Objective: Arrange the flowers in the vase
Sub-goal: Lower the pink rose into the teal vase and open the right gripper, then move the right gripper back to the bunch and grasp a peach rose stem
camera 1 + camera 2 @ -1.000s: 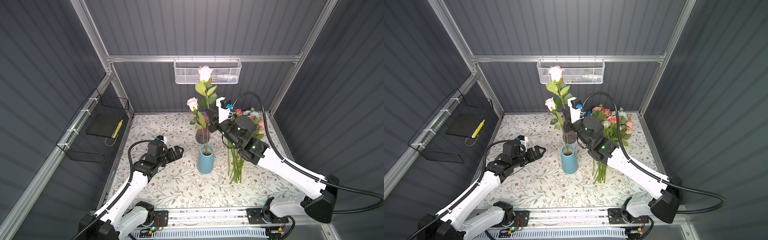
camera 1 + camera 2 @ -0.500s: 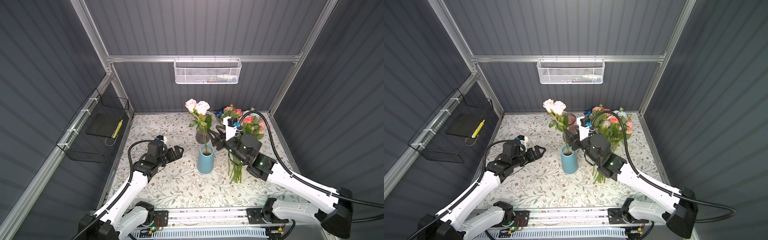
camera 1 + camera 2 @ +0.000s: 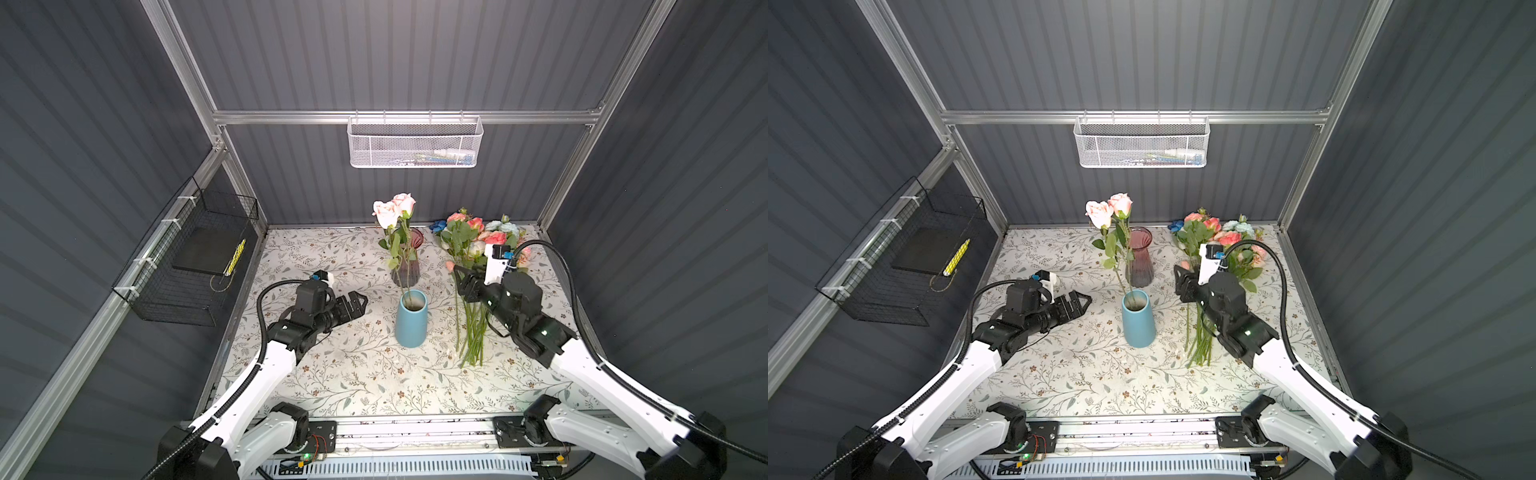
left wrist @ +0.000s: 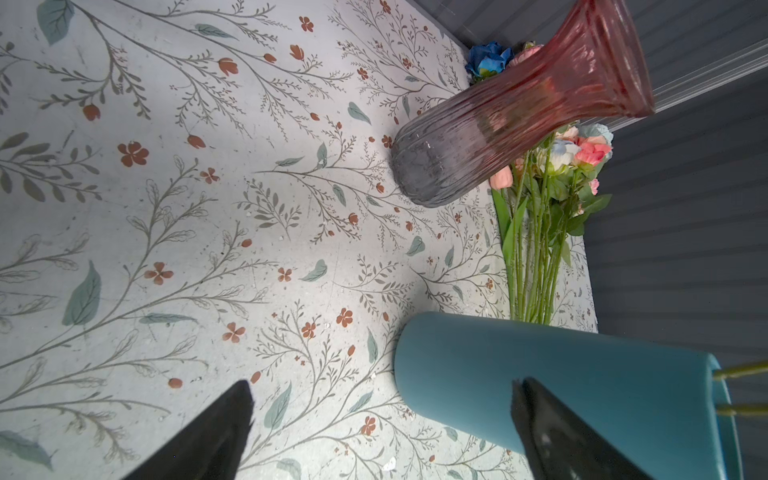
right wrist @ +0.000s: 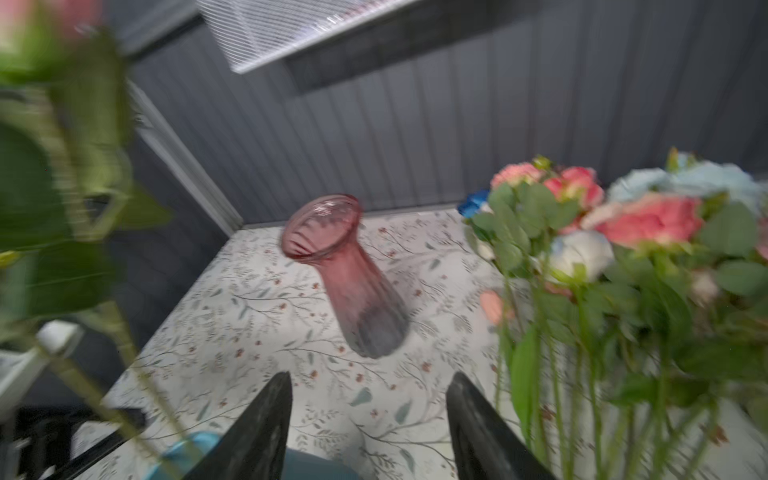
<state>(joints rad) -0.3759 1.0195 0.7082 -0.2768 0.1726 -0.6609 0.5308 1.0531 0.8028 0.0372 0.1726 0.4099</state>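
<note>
Care with single stems is, I judge, what the step in hand asks. The right gripper (image 3: 462,277) hangs over the flowers (image 3: 471,328), which lie in a bundle on the right of the table (image 3: 332,374), heads toward the far wall and cut ends toward the near side. Its jaws stand apart with nothing between them, as the right wrist view also shows. It should come down on one stem only, on a bare part below the leaves. Then it should close firmly, lift the stem free of its neighbours, turn it upright and lower the cut end slowly into the blue vase (image 3: 410,320), because the mouth is narrow and the tall vase may tip. The left gripper (image 3: 356,300), also released and empty, hovers near the left of this vase without touching it; it could steady the vase. The blue vase, in the middle, holds two pink roses (image 3: 394,208), their heads well above the rim. Just behind it the pink glass vase (image 3: 1139,259) stands upright and empty. The white mesh basket (image 3: 415,143) on the far wall holds small things that I cannot identify. The black wire basket (image 3: 187,266) on the left wall holds a dark flat thing and a yellow stick.
</note>
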